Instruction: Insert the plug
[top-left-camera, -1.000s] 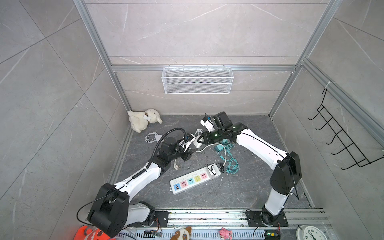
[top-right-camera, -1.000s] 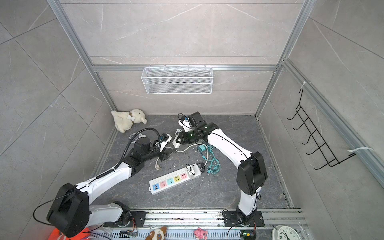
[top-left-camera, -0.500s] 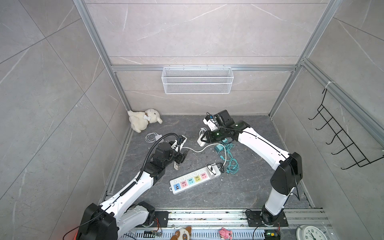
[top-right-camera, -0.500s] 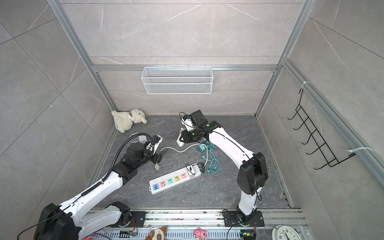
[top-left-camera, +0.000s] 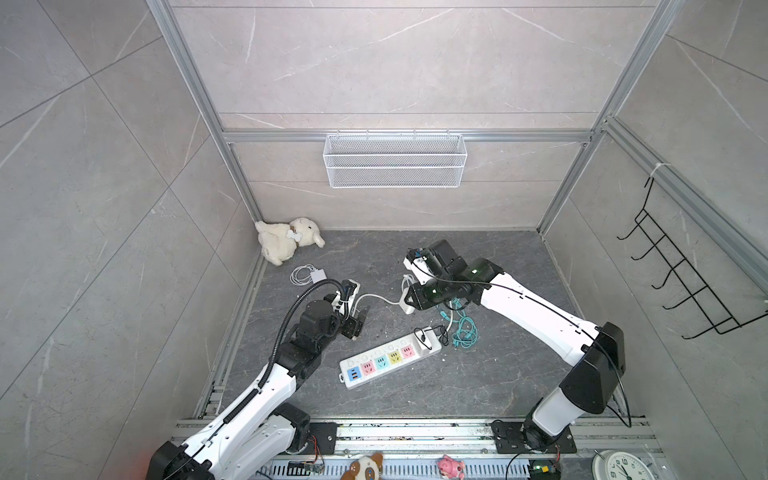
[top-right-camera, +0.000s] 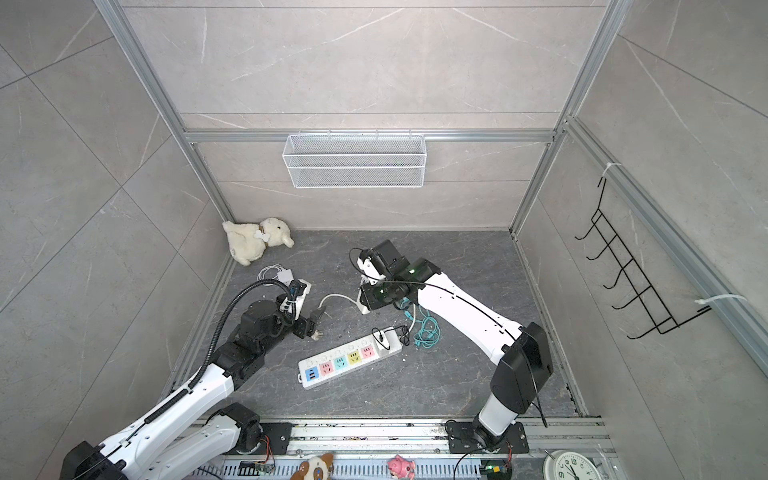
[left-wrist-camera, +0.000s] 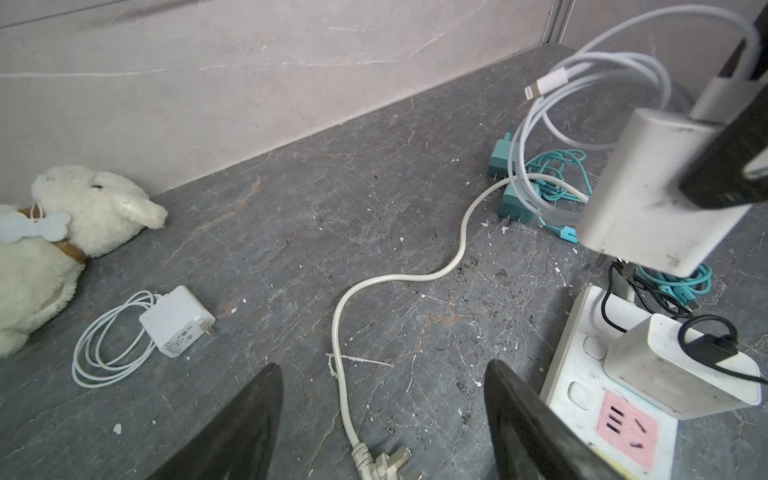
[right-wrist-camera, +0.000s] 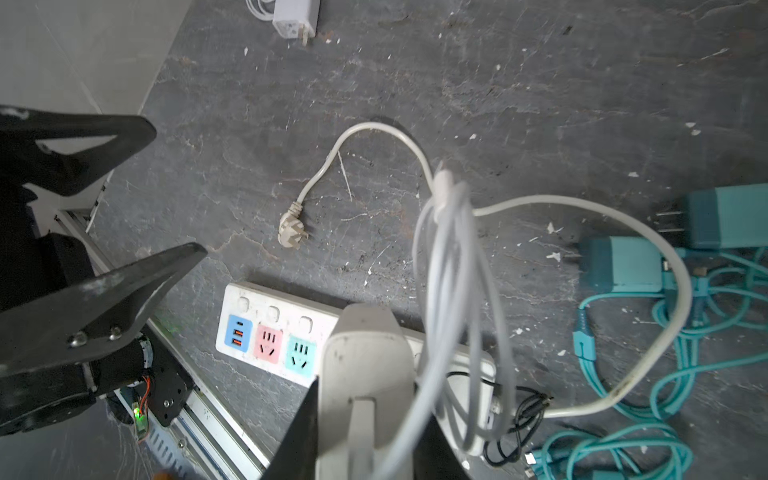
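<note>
My right gripper (right-wrist-camera: 370, 415) is shut on a white charger plug (right-wrist-camera: 365, 365) with a coiled white cable, held in the air above the floor (top-left-camera: 406, 301) behind the white power strip (top-left-camera: 353, 376). The strip has coloured sockets, and another white charger (left-wrist-camera: 673, 370) sits in its right end. My left gripper (left-wrist-camera: 382, 365) is open and empty, just above the strip's own three-pin plug (left-wrist-camera: 390, 461), which lies loose on the floor on its white cord. In both top views the left gripper (top-right-camera: 313, 322) hangs behind the strip's left end.
Teal chargers with tangled teal cables (top-left-camera: 463, 328) lie right of the strip, under the right arm. A white charger with coiled cable (top-left-camera: 318, 275) and a plush toy (top-left-camera: 286, 241) sit at the back left. A wire basket (top-left-camera: 395, 166) hangs on the back wall.
My left arm has drawn back from beside the right gripper toward the front left, and its jaws have opened. The right gripper has kept its hold on the charger and shifted slightly.
</note>
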